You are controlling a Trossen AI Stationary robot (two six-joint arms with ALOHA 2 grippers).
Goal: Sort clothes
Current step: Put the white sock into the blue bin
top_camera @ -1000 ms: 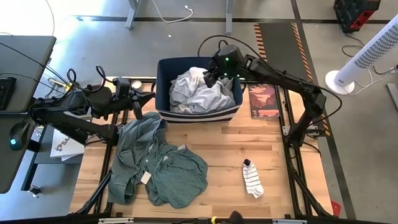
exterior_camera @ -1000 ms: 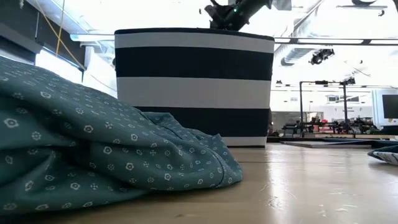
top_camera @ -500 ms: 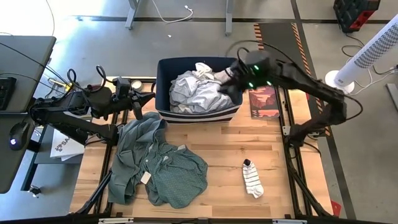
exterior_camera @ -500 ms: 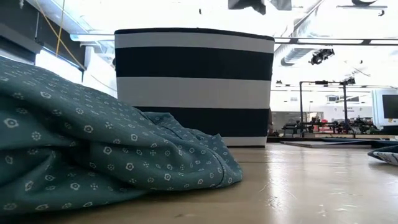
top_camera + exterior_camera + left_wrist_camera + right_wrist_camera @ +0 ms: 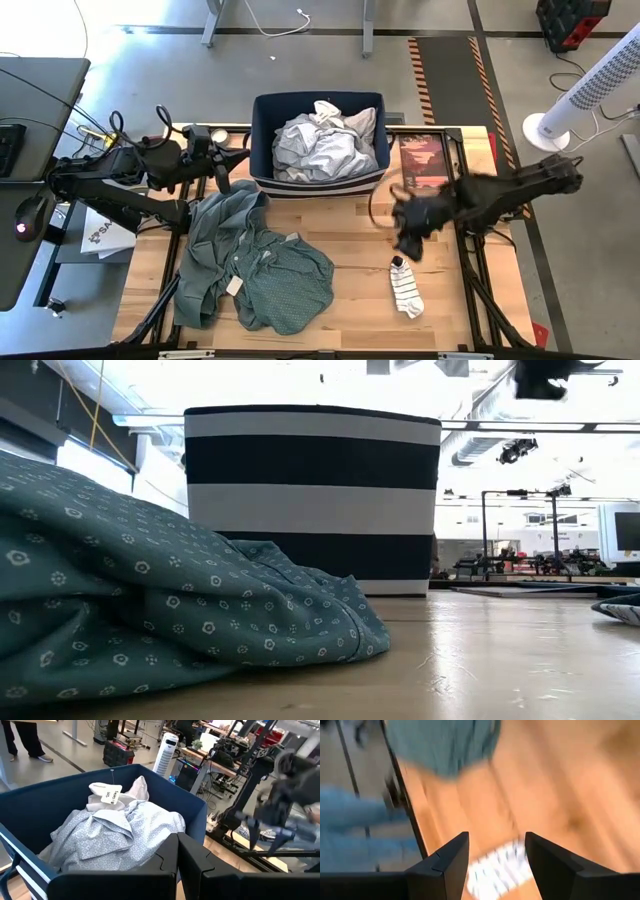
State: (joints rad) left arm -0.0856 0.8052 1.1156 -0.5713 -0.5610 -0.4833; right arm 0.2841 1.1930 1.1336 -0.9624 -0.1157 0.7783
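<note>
A navy bin with white stripes (image 5: 262,140) stands at the table's far middle. It holds pale blue-grey and white shirts (image 5: 322,145), which also show in the left wrist view (image 5: 115,827). A grey-green patterned shirt (image 5: 255,265) with a small tag lies spread on the table's left half; it fills the left of the low view (image 5: 150,590). My left gripper (image 5: 222,168) is shut and empty beside the bin's left wall. My right gripper (image 5: 405,238) is open and empty, above the table just beyond a striped sock (image 5: 407,290).
The white sock with dark stripes lies near the table's right front and shows between my right fingers in the right wrist view (image 5: 502,865). A dark red book or mat (image 5: 424,160) lies right of the bin. A white sheet (image 5: 100,235) lies off the table's left edge.
My right gripper has swung fast from above the bin toward the table's near edge, to a spot above the table just beyond the striped sock. The clothes in the bin and the grey-green shirt have stayed where they were.
</note>
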